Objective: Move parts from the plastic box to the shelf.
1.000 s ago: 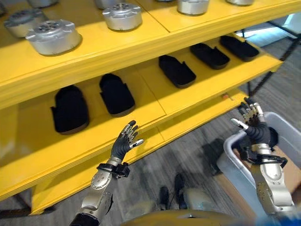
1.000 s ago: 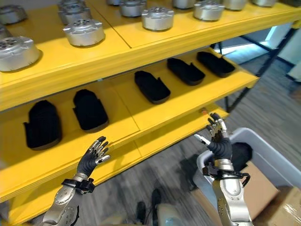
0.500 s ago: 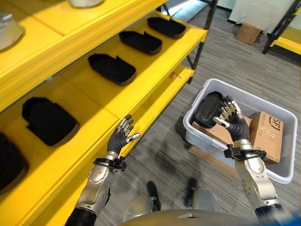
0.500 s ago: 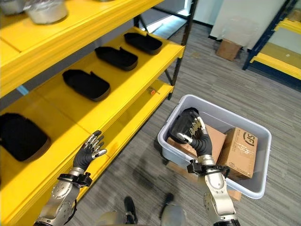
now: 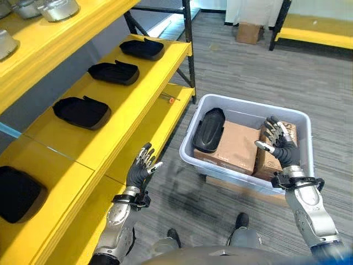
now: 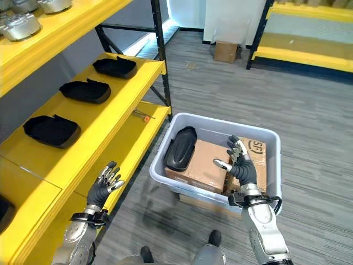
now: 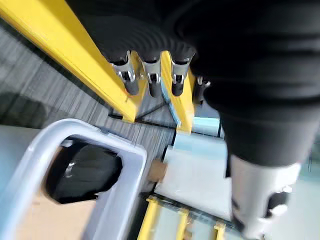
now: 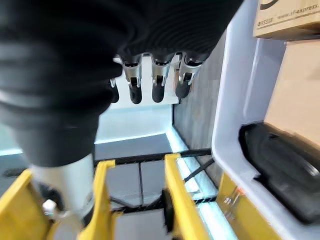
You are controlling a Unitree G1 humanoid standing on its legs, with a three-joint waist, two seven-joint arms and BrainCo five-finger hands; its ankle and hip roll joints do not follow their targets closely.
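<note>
A grey plastic box [image 5: 298, 117] stands on the floor beside the yellow shelf [image 5: 138, 105]. One black oval part [image 5: 208, 129] leans against the box's left wall, on top of cardboard boxes [image 5: 237, 146]. My right hand [image 5: 278, 144] hovers open over the box's right side, apart from the part. My left hand [image 5: 142, 168] is open and empty, close to the shelf's lower front edge. Several black parts lie along the middle shelf, among them one [image 5: 81, 111] and another [image 5: 113, 72]. The part also appears in the right wrist view [image 8: 280, 167] and the left wrist view [image 7: 82, 172].
Silver metal discs [image 5: 58, 8] sit on the top shelf. A black shelf post [image 5: 187, 44] stands at the shelf's far end. A small cardboard box [image 5: 249, 32] and another yellow rack [image 5: 309, 25] stand further off on the grey floor.
The camera has swung further right and down, so the plastic box now sits in the middle. My right hand has shifted from near the black part toward the box's right side. Both hands stay open.
</note>
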